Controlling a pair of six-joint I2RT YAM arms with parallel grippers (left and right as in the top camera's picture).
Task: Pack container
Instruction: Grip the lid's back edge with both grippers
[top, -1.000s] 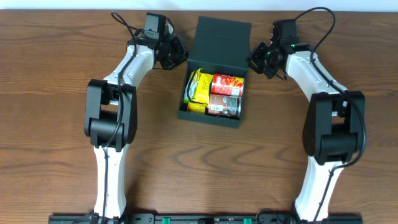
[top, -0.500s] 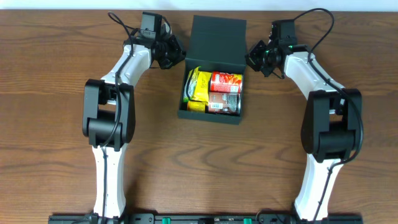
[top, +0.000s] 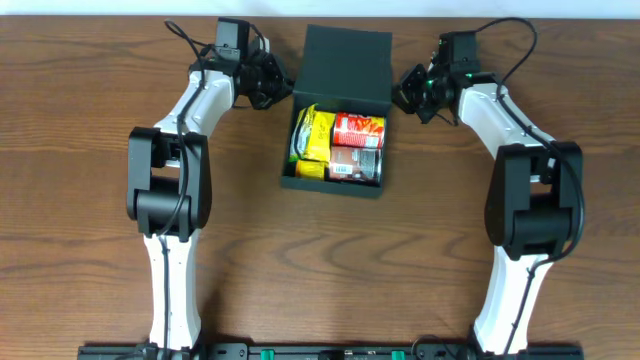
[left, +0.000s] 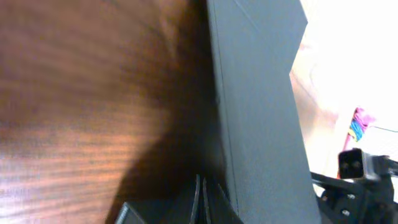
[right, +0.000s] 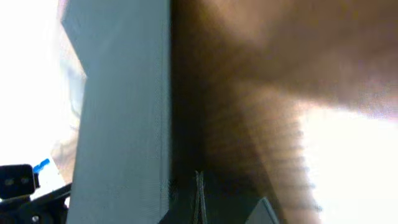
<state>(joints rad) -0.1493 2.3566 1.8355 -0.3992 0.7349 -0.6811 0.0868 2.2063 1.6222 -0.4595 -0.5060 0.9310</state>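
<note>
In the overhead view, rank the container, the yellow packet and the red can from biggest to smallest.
Container, clearly largest.
Then yellow packet, then red can.

Wooden table (top: 80, 200) — dark brown, strong grain running side to side. Pale strip (top: 100, 8) along the far edge. Black rail (top: 330, 350) at the near edge. Beyond the tabletop, wrist views wash out bright white.
</note>
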